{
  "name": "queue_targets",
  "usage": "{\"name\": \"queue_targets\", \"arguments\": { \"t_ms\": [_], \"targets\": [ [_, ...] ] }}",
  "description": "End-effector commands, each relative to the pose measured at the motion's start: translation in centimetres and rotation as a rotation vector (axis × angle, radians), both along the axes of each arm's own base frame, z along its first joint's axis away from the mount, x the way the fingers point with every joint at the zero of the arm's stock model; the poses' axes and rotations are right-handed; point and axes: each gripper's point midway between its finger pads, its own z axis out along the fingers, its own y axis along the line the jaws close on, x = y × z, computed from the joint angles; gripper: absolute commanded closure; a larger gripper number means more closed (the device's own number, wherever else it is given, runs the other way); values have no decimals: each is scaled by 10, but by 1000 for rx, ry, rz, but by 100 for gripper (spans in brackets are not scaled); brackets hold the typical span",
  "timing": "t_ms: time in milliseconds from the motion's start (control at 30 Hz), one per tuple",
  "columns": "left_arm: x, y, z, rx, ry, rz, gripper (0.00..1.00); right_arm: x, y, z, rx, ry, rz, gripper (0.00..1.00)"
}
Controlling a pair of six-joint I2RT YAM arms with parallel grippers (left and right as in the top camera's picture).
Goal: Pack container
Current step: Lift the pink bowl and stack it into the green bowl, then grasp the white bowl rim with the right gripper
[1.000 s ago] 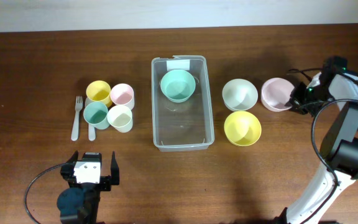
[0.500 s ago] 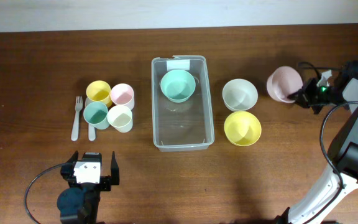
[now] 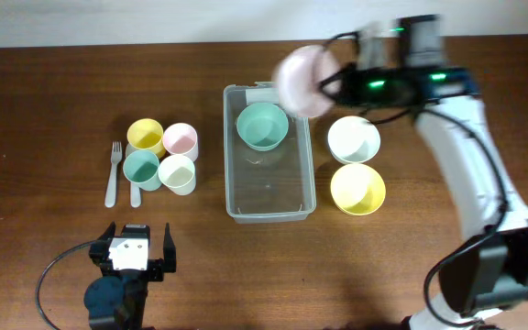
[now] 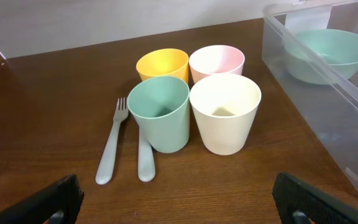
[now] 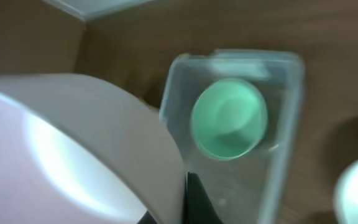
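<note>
From above, the container (image 3: 269,191) lies in the middle of the table, its white label at the far short end. A green bowl (image 3: 262,126) sits inside it, in the far half. The right gripper (image 3: 326,84) is closed on the rim of a pink bowl (image 3: 301,81), which is tilted and blurred, in the air over the far right corner of the container. A white bowl (image 3: 353,139) and a yellow bowl (image 3: 357,188) stand just right of the container. On the left are four cups, a fork (image 3: 113,174) and a spoon (image 3: 136,194). The left gripper (image 3: 137,247) is near the front edge, wide open and empty.

In the left wrist view, its two fingers (image 4: 48,202) are far apart at the bottom corners with nothing between them. The yellow cup (image 4: 162,64), pink cup (image 4: 217,60), teal cup (image 4: 159,112) and cream cup (image 4: 225,112) stand close together, and the container wall is at the right.

In the right wrist view, the pink bowl fills the left side, very blurred, with one dark finger (image 5: 194,199) at its edge. Below are the container and the green bowl inside it
</note>
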Motion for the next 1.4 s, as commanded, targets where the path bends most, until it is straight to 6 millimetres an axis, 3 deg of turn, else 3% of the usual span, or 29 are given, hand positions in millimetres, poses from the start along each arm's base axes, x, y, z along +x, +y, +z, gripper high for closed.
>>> {"name": "queue_targets", "arguments": {
  "t_ms": [0,100,267,367,467,533,600,633,800,900,967,1067,1100,1200,1267,1367],
  "targets": [
    [0,-2,-1,-17,-2,-8,0,19,14,-36,-161,-11,-78,96],
    [0,-2,-1,-17,-2,-8,0,27,30,-62,-203,-5,-68,96],
    [0,-2,-1,-17,-2,-8,0,38,51,-132,-234,84,-46,96],
    [0,-2,-1,-17,-2,-8,0,45,53,-147,-240,82,-50,96],
    [0,-2,-1,-17,-2,-8,0,48,54,-151,-236,74,-49,95],
    [0,-2,-1,-17,-2,-8,0,48,55,-151,-231,73,-45,83],
    [0,-2,-1,-17,-2,-8,0,46,65,-141,-196,43,25,80],
    [0,-2,-1,-17,-2,-8,0,45,71,-134,-170,30,60,71],
    [0,-2,-1,-17,-2,-8,0,35,76,-95,-78,65,115,76],
    [0,-2,-1,-17,-2,-8,0,31,48,-63,-95,89,87,79],
    [0,-2,-1,-17,-2,-8,0,30,7,-41,-146,109,9,79],
    [0,-2,-1,-17,-2,-8,0,25,-51,-26,-210,149,-120,78],
    [0,-2,-1,-17,-2,-8,0,21,-80,-26,-246,179,-186,75],
    [0,-2,-1,-17,-2,-8,0,14,-127,-36,-290,256,-282,69],
    [0,-2,-1,-17,-2,-8,0,9,-152,-53,-316,301,-295,66],
    [0,-2,-1,-17,-2,-8,0,8,-165,-81,-328,347,-306,60]
  ]
}}
